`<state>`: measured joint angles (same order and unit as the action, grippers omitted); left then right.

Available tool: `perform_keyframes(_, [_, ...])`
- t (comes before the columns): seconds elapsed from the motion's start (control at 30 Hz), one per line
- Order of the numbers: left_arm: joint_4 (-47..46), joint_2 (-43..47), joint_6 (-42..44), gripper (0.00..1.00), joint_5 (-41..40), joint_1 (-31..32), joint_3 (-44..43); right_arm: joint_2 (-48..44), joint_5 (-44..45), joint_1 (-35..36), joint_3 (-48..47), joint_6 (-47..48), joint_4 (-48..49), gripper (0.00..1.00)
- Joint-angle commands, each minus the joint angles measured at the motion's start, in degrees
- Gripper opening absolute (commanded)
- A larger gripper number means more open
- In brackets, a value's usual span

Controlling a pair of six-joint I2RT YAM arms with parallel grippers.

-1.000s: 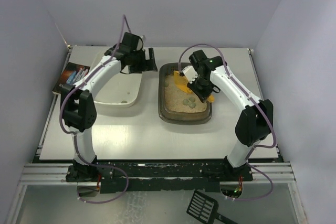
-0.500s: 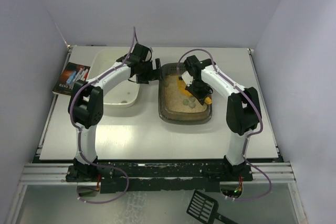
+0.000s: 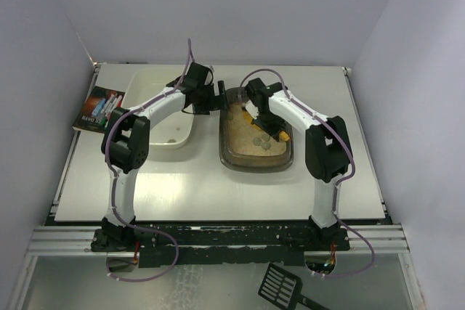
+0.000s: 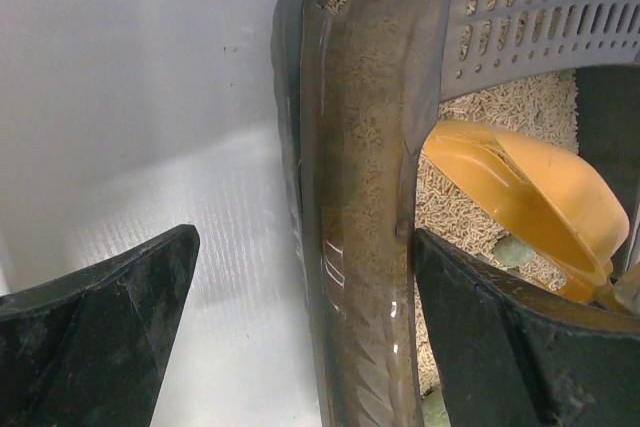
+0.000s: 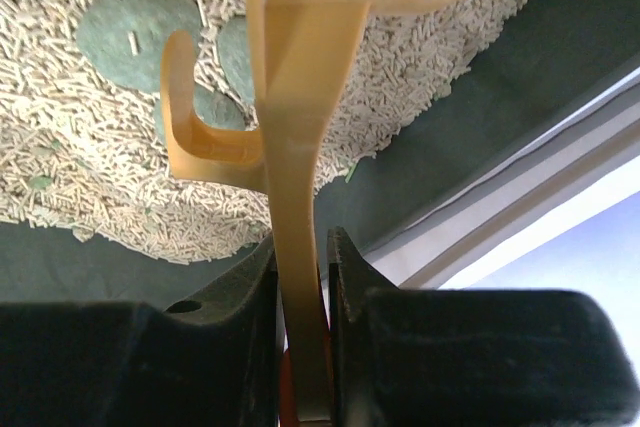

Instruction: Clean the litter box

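The dark brown litter box point(image 3: 229, 152) sits right of the table's middle, holding beige litter and small grey-green lumps point(image 3: 261, 139). My left gripper point(image 3: 219, 99) is open, its jaws either side of the box's left wall point(image 4: 360, 247) near the far corner, one finger outside and one inside. My right gripper point(image 3: 266, 119) is shut on the handle of an orange scoop point(image 5: 300, 147), held low over the litter and the lumps point(image 5: 130, 32). The scoop's bowl point(image 4: 530, 192) shows in the left wrist view. A grey slotted piece point(image 4: 540, 17) lies at the box's far end.
A white tub point(image 3: 156, 139) stands left of the litter box, a small lump on its floor. A printed packet point(image 3: 100, 105) lies at the table's left edge. A black slotted scoop point(image 3: 280, 284) lies below the table's near rail. Walls close in on three sides.
My left gripper moved right from over the white tub to the litter box's left wall. My right gripper moved with the orange scoop toward the box's far left.
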<state>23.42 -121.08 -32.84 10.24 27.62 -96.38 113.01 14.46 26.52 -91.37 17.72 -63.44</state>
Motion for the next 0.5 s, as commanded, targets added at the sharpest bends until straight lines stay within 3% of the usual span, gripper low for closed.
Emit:
perform_keyframes(0.0, [-2.44,-1.7,0.35,1.0,0.06,0.51,-3.04,2.36,2.52,1.16,-3.16,-0.93,1.29,0.0])
perform_keyframes(0.47, [-2.96,-3.77,3.01,1.0,-3.33,-2.48,-7.15,8.76,-5.01,1.51,-10.24,-2.95,-0.41,0.0])
